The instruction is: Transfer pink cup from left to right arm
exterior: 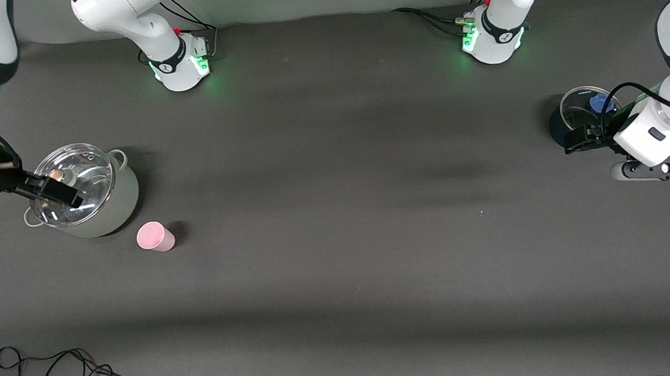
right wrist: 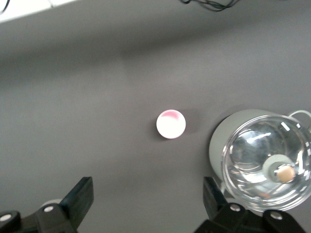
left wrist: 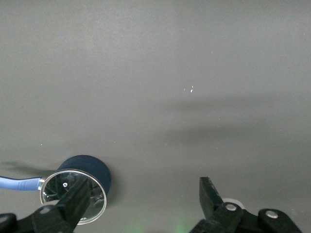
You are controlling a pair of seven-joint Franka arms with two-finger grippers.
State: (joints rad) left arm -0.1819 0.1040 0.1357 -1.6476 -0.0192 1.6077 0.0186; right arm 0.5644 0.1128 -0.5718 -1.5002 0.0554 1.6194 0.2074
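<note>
The front view looks down from high across the dark grey surface (exterior: pixel 336 211) toward both bases. Each wrist view looks straight down; the right one shares the small pale-pink plastic cup (exterior: pixel 155 237) (right wrist: pixel 171 124).

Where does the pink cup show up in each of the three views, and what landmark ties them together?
Front view: the pink cup stands on the table toward the right arm's end, beside the lidded silver pot and nearer the camera than it.
Left wrist view: not in it.
Right wrist view: seen from above, near the middle, apart from the pot.
Shared landmark: the silver pot's glass lid, in the front and right wrist views.
</note>
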